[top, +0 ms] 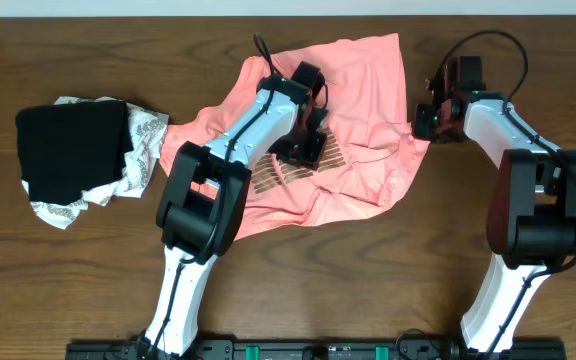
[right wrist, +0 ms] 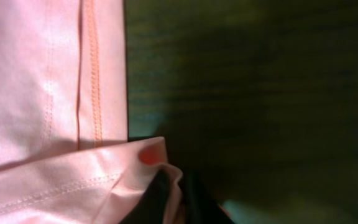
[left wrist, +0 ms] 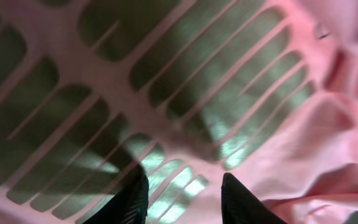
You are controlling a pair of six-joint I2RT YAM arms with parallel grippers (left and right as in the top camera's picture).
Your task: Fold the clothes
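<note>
A: Where's the shirt on the worktop (top: 368,290)?
B: The salmon T-shirt (top: 368,90) is upper centre of the overhead, rumpled. Long axis runs roughly lower left to upper right.
A: Hands?
B: Left hand (top: 303,150) is over the gold lettering (top: 268,180), fingers spread, gripping nothing. Right hand (top: 426,122) is pinching the shirt's right edge by the hem (right wrist: 92,74).
A: Which leads?
B: Right, I'd say. The bulk of the shirt lies frame-left of it.

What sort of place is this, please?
Probably a robotics lab workbench, not a home: a white-and-black left robot arm and a matching right arm stand at a dark brown wooden table, with a salmon-pink fabric T-shirt and a black folded garment laid out.
</note>
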